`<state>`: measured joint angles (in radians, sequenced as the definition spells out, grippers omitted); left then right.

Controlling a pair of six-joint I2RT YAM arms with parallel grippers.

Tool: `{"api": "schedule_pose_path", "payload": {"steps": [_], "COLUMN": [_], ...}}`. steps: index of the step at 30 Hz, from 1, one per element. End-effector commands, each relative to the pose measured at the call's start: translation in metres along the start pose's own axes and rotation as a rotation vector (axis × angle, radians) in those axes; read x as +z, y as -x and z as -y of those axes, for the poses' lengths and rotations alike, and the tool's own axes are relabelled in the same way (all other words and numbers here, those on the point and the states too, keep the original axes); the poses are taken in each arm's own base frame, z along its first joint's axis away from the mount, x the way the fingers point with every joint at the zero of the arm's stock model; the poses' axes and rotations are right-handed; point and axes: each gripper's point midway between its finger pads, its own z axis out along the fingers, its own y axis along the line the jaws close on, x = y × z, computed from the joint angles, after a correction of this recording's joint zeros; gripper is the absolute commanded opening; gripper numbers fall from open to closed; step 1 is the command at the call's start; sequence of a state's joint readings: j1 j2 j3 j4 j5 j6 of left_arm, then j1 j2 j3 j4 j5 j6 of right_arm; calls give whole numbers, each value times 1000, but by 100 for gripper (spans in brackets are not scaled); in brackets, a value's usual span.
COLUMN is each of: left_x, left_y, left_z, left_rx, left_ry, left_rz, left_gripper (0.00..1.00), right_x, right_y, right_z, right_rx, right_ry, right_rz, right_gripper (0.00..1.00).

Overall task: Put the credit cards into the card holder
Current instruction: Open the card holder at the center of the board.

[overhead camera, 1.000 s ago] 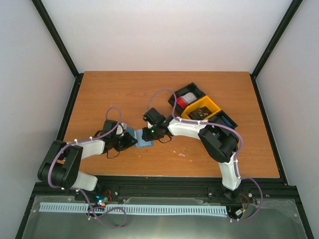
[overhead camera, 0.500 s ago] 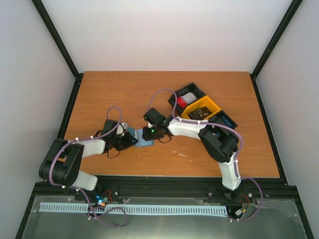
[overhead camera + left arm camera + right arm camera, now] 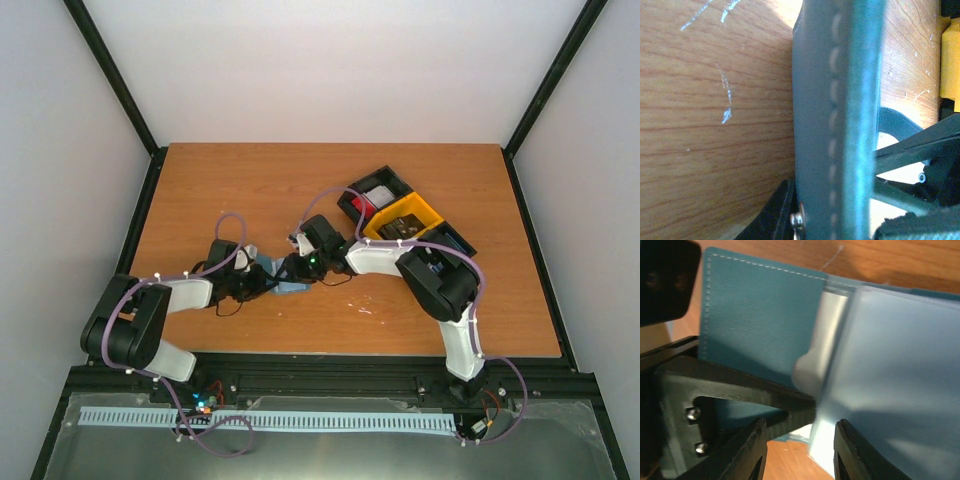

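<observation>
Top external, left pincer (image 3: 263,283) pinching card holder (image 3: 293,289), right pincer (image 3: 286,268) spread above it, black-and-yellow tray (image 3: 436,216) behind

Card holder (image 3: 285,288) was a flat blue-grey wallet with pale stitching along its edges, left of centre over the table (image 3: 220,180); couldn't tell whether it rested on the wood or sat just above it. It was open: the right wrist view showed one leather panel face-on with the frosted clear pockets (image 3: 900,370) folded out beside it. Credit cards: a red card (image 3: 366,207) lay in the black end compartment of the tray (image 3: 432,213), well apart from the holder, with a pale grey card (image 3: 382,194) just beside it.
</observation>
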<state>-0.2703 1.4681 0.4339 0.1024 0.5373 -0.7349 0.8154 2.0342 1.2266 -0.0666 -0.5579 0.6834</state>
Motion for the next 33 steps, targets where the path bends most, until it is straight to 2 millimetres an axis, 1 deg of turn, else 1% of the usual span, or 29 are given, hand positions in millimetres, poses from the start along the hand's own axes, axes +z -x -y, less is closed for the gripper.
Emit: {"api": "schedule_pose_path", "payload": {"steps": [1, 4, 7, 10, 13, 15, 17, 20, 23, 25, 28, 33], "left_x": [4, 4, 4, 4, 3, 3, 4, 4, 5, 5, 5, 6], "left_y": [-2, -2, -2, -2, -2, -2, -2, -2, -3, -3, -4, -4], "left_z": [-8, -9, -9, -9, -9, -9, -9, -8, -8, -9, -9, -10], "left_rx": [-4, -2, -1, -3, -1, -3, -4, -4, -4, -5, -4, -7], "left_ry": [36, 40, 39, 41, 40, 43, 42, 37, 34, 34, 36, 35], "left_rz": [-8, -5, -4, -7, -4, -4, -6, -6, -10, -12, -14, -15], "left_gripper": [11, 11, 11, 11, 11, 11, 11, 11, 11, 11, 11, 11], "right_x": [5, 2, -13, -32, -40, -40, -37, -31, -24, -22, -19, -21], "right_y": [1, 4, 14, 19, 17, 15, 13, 9, 6, 4, 3, 6], "right_z": [-11, -7, -3, 10, 23, 31, 35, 33, 36, 34, 24, 18], "right_rx": [11, 4, -23, -21, 3, 14, 17, 16, 24, 21, 9, -4], "right_ry": [110, 76, -4, -115, -198, -232, -240, -211, -205, -187, -130, -112], "right_rz": [-21, -3, 65, 140, 161, 156, 145, 117, 90, 77, 60, 72], "right_gripper": [38, 38, 37, 38, 37, 37, 37, 37, 37, 36, 33, 27]}}
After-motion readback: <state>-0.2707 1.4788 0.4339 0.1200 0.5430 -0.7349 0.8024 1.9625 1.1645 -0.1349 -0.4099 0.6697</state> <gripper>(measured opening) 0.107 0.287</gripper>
